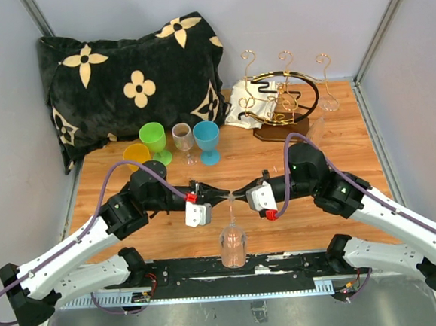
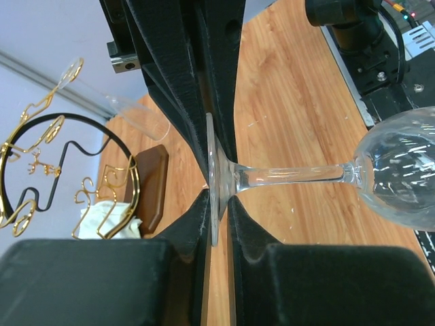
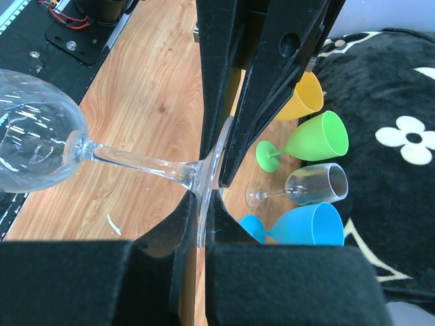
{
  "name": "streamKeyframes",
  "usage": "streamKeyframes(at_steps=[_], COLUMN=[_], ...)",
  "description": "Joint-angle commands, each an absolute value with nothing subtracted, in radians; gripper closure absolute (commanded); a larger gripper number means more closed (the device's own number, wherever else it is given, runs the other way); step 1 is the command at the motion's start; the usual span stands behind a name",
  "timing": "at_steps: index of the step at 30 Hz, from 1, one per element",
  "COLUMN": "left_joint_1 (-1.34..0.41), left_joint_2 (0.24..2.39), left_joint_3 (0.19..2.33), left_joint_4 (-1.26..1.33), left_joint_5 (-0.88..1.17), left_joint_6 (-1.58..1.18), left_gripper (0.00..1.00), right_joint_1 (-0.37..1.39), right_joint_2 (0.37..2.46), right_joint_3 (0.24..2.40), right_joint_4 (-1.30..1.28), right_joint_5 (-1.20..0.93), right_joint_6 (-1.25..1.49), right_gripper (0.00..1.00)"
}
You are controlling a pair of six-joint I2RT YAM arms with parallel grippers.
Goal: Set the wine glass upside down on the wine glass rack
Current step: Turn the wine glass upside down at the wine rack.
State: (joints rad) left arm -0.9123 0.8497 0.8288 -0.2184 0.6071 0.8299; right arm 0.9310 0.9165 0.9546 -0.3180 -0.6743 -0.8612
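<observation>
The wine glass [image 1: 232,241] is held bowl-down over the tabletop [image 1: 353,152], well apart from the wine glass rack [image 1: 285,101], on its near left. Its foot is pinched from opposite sides by the left gripper [image 1: 221,196] and the right gripper [image 1: 239,195]. A handover is judged to be in hand. Next, one grip must be released and the glass carried to the rack's hooks. Of the wrist views, the rack is shown by the left, the coloured cups [image 3: 306,136] by the right.
</observation>
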Motion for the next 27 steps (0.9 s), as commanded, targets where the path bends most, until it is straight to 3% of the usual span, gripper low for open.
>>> streamKeyframes(at_steps=[1, 6, 12, 27], left_joint_1=[-0.923, -0.923, -0.923, -0.923], left_joint_2=[0.854, 0.843, 0.835, 0.767], left_joint_3=[0.86, 0.856, 0.859, 0.811], left_joint_4=[-0.17, -0.172, -0.195, -0.146], left_joint_5=[0.614, 0.58, 0.568, 0.433], left_joint_6=[0.857, 0.874, 0.897, 0.885], left_gripper=[0.95, 1.0, 0.99, 1.0], right_joint_1=[0.93, 0.93, 0.93, 0.93], right_joint_2=[0.912, 0.892, 0.884, 0.825], right_joint_3=[0.986, 0.975, 0.972, 0.963], right_joint_4=[-0.28, -0.262, -0.265, -0.329], right_joint_5=[-0.711, -0.697, -0.692, -0.622], right_joint_6=[-0.862, -0.859, -0.862, -0.841], right_gripper=[0.96, 0.87, 0.64, 0.41])
